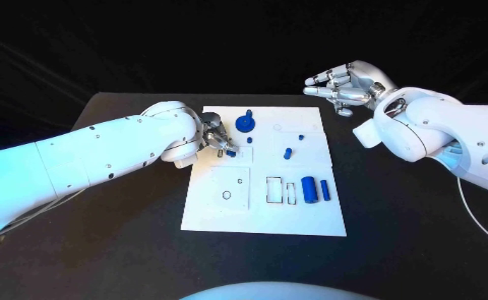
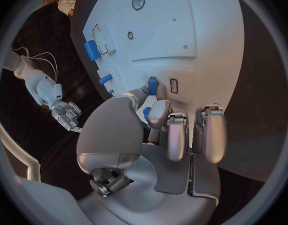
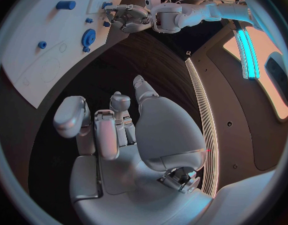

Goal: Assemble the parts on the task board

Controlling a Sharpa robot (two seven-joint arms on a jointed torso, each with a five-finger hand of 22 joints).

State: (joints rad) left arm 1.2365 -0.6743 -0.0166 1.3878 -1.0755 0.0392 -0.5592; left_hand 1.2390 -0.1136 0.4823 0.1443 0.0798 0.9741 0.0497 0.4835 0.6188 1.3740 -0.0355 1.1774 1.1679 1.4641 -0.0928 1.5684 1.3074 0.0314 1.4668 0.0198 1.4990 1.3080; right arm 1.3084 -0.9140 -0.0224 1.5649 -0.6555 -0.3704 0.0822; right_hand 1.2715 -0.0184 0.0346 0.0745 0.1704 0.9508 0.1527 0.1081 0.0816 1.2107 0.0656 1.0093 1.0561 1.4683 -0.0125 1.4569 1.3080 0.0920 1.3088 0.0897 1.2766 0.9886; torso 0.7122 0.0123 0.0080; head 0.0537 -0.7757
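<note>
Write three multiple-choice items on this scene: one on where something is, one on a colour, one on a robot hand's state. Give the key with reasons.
1. Where is the left robot hand?
A. Over the left edge of the flat white task board
B. Off the table's near edge
C. Beside the right arm

2. What colour is the round gear-shaped part at the board's far end?
A. Red
B. Blue
C. Yellow

3. What state is the right robot hand in?
A. Gripping the gear
B. Pressing flat on the board
C. Holding nothing, off the board

Key: 1 A, the head view shows the left robot hand over the board's left edge, its fingertips at a small blue part. 2 B, the gear is blue in the head view. 3 C, the right robot hand hangs beyond the board's far right corner with nothing in it.
</note>
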